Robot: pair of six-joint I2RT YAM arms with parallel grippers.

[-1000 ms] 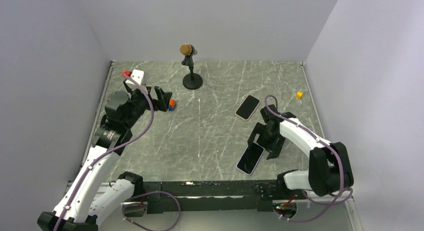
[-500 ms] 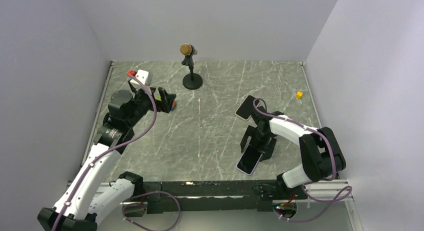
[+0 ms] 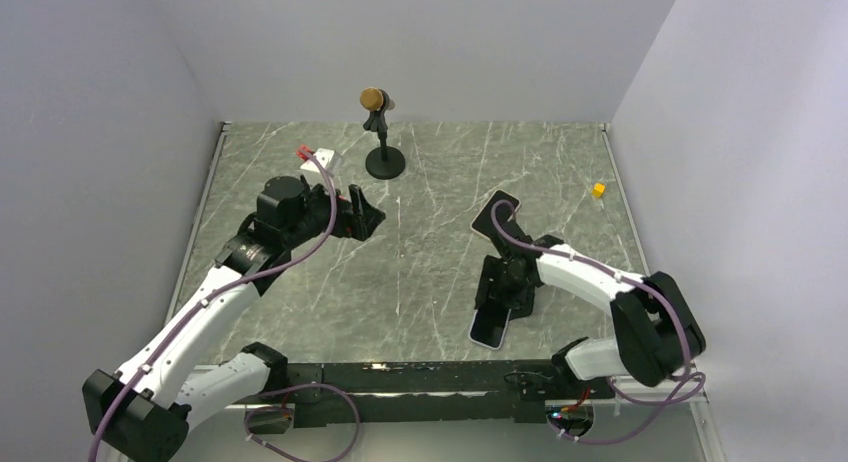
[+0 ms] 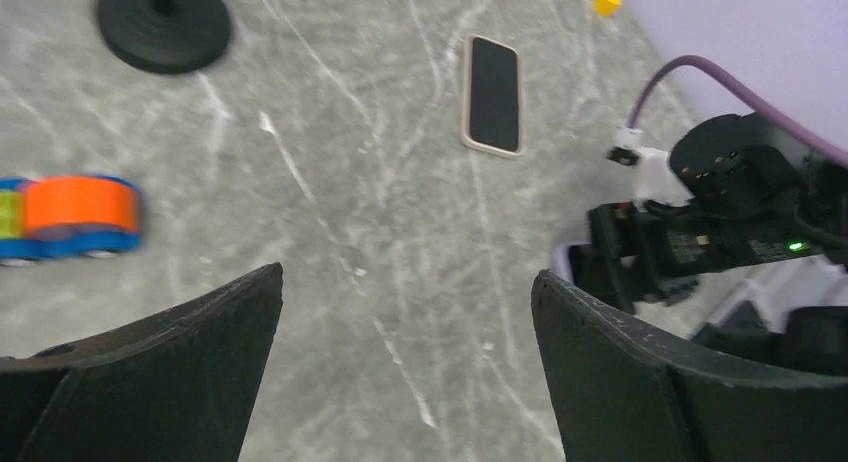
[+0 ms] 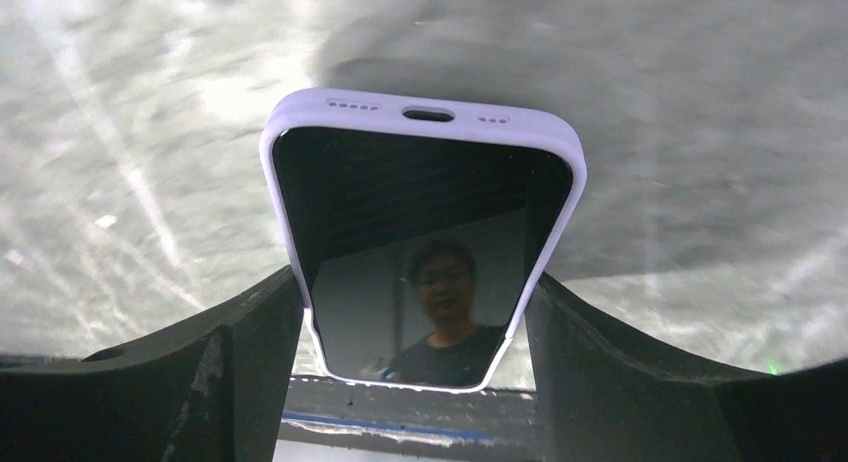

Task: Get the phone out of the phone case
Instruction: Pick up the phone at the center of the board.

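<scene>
Two jaws of the right gripper (image 5: 415, 287) stood astride the near end of the phone (image 5: 420, 212), one on each long side of its lilac phone case (image 5: 420, 110). The phone lay flat and screen up, stretching away ahead of that pincer. The jaws sat close against the case, but whether they squeezed it could not be told. The left gripper (image 4: 405, 277) hung spread wide and empty, well apart from it across the table (image 3: 430, 272).

To do this step well, the right jaws would likely need to pin the case by its rim rather than the glass. The left pincer could then peel a corner lip back, since gripping both together would free nothing.

Behind the right pincer, on its wrist side, lay a second phone (image 3: 496, 214) in a beige case, with a yellow block (image 3: 598, 190) farther off. The table was grey-green marbled stone, probably slick, walled by plain pale panels (image 3: 500, 42). A toy car (image 4: 70, 217) and a microphone stand (image 3: 380, 132) stood near the left pincer.
</scene>
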